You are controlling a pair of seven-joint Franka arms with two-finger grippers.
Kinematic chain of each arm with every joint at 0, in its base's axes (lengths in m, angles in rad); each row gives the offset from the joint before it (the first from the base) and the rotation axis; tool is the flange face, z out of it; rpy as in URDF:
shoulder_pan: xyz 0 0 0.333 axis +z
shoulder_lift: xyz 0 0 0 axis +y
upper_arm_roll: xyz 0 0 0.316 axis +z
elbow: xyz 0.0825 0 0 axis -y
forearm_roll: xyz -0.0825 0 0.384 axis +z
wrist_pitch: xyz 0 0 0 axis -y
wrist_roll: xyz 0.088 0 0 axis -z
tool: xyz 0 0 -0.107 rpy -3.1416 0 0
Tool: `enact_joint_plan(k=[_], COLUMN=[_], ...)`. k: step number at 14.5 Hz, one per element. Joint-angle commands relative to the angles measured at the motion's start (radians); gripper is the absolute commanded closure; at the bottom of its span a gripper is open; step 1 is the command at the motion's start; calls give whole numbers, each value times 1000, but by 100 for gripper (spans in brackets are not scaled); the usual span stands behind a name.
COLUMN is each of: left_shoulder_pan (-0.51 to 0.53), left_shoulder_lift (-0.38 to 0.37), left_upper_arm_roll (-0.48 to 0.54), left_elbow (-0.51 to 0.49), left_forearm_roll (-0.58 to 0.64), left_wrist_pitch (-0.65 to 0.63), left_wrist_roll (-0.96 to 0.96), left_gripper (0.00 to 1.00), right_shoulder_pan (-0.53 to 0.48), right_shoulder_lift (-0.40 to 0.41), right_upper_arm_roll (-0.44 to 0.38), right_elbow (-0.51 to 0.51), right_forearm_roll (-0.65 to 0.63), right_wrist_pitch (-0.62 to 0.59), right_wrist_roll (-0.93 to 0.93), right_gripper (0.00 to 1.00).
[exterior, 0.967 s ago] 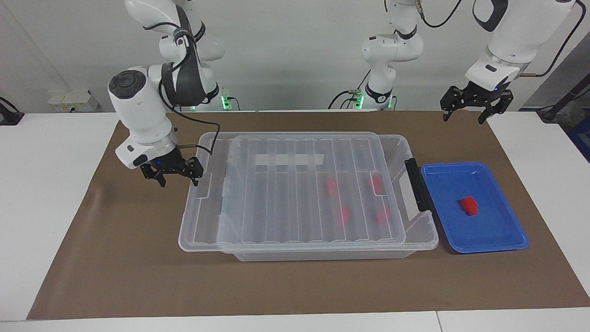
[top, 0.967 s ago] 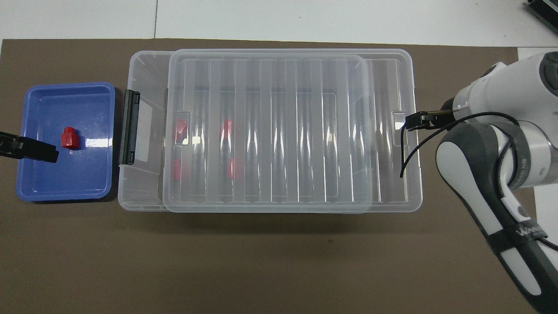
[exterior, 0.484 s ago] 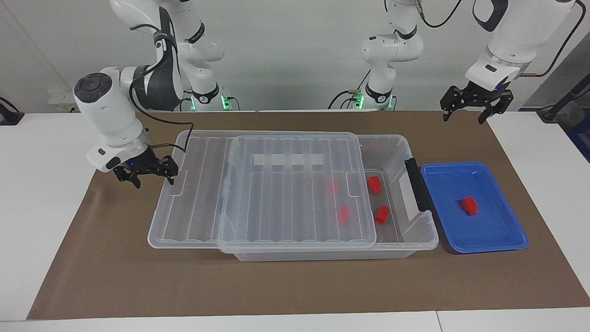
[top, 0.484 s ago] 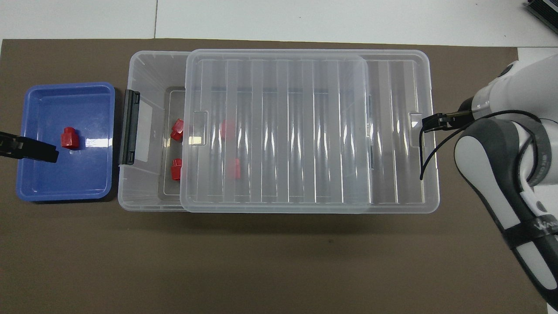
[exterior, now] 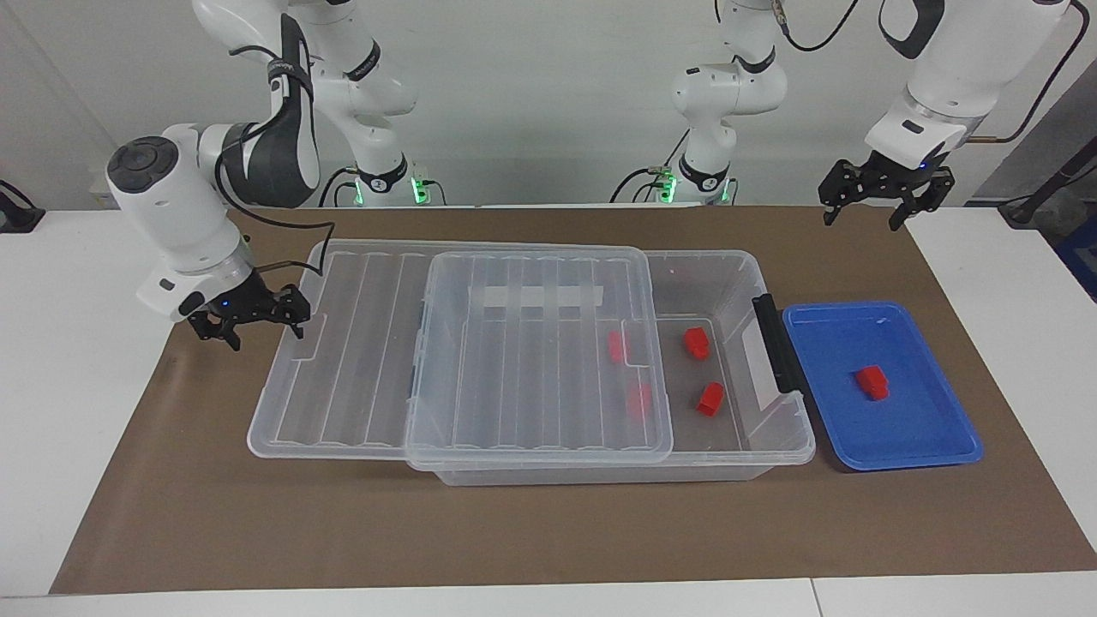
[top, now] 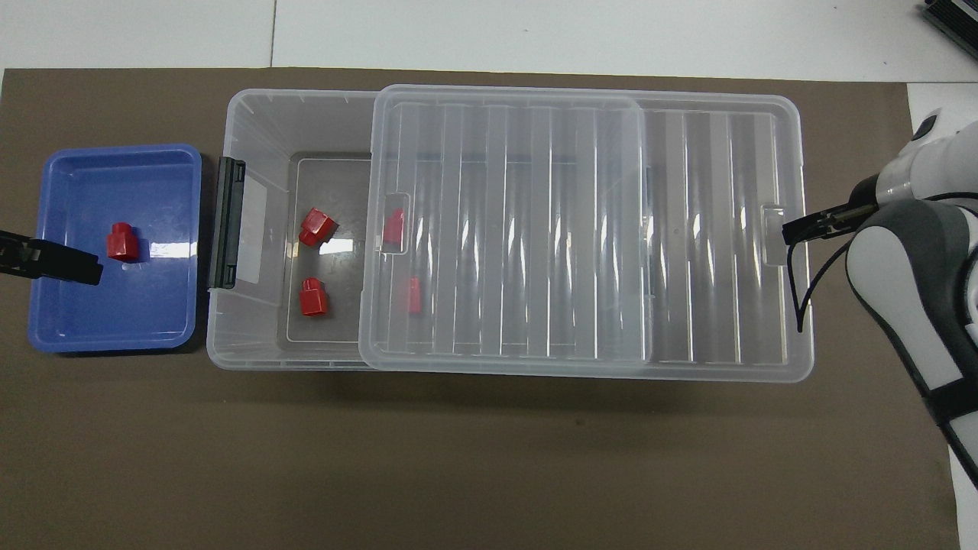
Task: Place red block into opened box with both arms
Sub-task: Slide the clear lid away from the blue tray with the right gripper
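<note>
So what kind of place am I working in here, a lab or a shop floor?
Most likely a robotics lab bench, not a shop floor: two white arms stand at a white table covered by a brown paper mat, with only a clear box and a blue tray of red blocks set out.

Two fixed cameras covered the scene. The facing camera sat high across the tabletop (exterior: 103, 360), looking back toward the robots and downward, far enough off to take in both arm bases at twelve o'clock and the whole brown mat (exterior: 548, 531). The overhead camera hung high above the robots' own end, looking forward and steeply down, nearer in, so the mat filled most of its frame. The two views stood half a turn apart. Both shared the clear storage box (exterior: 737, 283) (top: 252, 122), its ribbed lid (exterior: 360, 343) (top: 710, 229) and the blue tray (exterior: 908, 428) (top: 114, 321): the tray lay at three o'clock facing, nine o'clock overhead.
</note>
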Motion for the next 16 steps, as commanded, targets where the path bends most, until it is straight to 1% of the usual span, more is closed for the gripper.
enact_joint_plan(k=[1, 7, 9, 12, 14, 16], left_shoulder_pan=[1, 1, 1, 1, 1, 7], left_shoulder_lift=[-13, -13, -11, -11, -11, -16], left_upper_arm_roll=[4, 4, 4, 4, 4, 6], left_elbow=[-7, -7, -7, -7, -7, -8], left_forearm_roll=[-7, -7, -7, -7, -7, -5], left_wrist_pitch=[-6, -6, -6, -6, -8, -21], left_wrist_roll=[2, 2, 3, 2, 0, -1], left_gripper=[0, 0, 0, 0, 0, 0], right_shoulder_pan=[-34, -37, -26, -11, 14, 57], right_shoulder_lift=[-1, -3, -24, -84, -116, -157], right_upper_arm_roll=[6, 6, 6, 12, 12, 13], right_elbow=[5, 6, 8, -1, -12, -35], right_forearm_roll=[-38, -40, -38, -32, -20, -15], right_wrist_pitch=[-22, -22, -45, -100, -135, -140], right_wrist_roll=[-76, -86, -69, 49, 138, 247], right_gripper=[0, 1, 0, 0, 0, 0])
